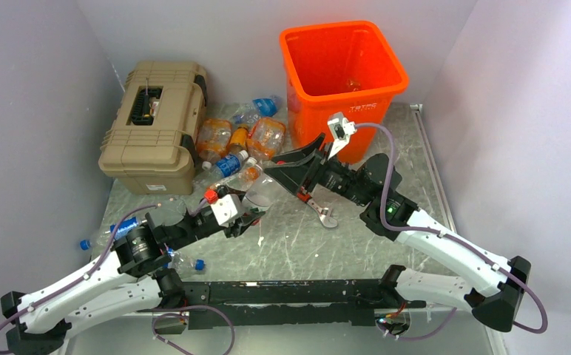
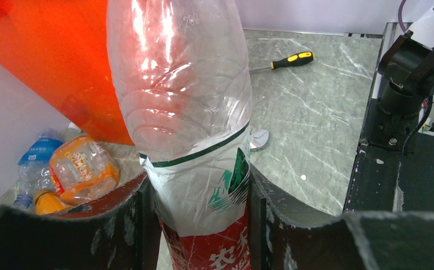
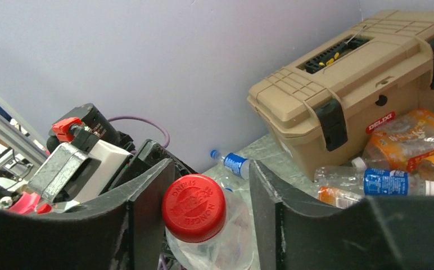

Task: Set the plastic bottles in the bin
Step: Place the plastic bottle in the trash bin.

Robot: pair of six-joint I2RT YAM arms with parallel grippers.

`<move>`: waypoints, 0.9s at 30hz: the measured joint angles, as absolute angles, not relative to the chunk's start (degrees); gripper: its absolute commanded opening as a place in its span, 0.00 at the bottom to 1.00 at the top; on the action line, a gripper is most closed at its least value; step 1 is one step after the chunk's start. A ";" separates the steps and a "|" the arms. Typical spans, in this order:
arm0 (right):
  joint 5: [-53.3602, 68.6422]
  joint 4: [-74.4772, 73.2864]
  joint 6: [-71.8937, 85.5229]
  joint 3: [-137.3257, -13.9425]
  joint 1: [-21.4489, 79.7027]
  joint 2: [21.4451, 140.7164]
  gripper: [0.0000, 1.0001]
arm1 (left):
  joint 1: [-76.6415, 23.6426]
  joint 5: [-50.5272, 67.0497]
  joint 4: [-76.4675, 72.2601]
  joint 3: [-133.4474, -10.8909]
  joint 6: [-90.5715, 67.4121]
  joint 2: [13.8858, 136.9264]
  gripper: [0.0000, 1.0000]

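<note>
A clear plastic bottle (image 2: 186,101) with a white, green and red label sits tight between my left gripper's (image 2: 203,194) fingers, so that gripper is shut on it. In the top view this bottle (image 1: 257,194) lies in the middle of the table, between the two grippers. Its red cap (image 3: 194,208) points into my right gripper (image 3: 209,194). Those jaws stand on either side of the cap: one finger touches it and a gap shows at the other. More plastic bottles (image 1: 245,137) lie heaped by the bin (image 1: 319,111), which stands orange at the back.
A tan toolbox (image 1: 153,129) stands at the back left. A red-handled wrench (image 1: 319,211) lies under the right arm, and a yellow-handled screwdriver (image 2: 285,61) lies on the table. Loose bottles (image 1: 186,262) lie beside the left arm. Walls close in both sides.
</note>
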State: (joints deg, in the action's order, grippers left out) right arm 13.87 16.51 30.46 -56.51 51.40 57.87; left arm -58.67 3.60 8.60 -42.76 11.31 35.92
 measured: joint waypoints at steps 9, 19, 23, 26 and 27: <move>15.51 16.19 31.62 -56.99 51.48 59.07 0.00 | -58.50 2.76 9.76 -42.74 11.09 35.77 0.55; 12.84 8.80 29.30 -57.76 51.62 57.74 0.00 | -58.43 1.41 9.72 -42.76 10.39 35.70 1.00; 6.81 1.65 24.34 -61.47 51.62 54.74 0.00 | -58.43 -0.40 8.36 -42.59 10.35 33.98 0.99; 0.23 -1.74 19.51 -66.43 51.62 52.07 0.00 | -58.43 -1.80 7.25 -42.35 10.39 31.83 1.00; -2.35 -2.37 17.65 -68.38 51.62 51.20 0.00 | -58.43 -2.09 6.85 -42.33 10.41 31.16 0.99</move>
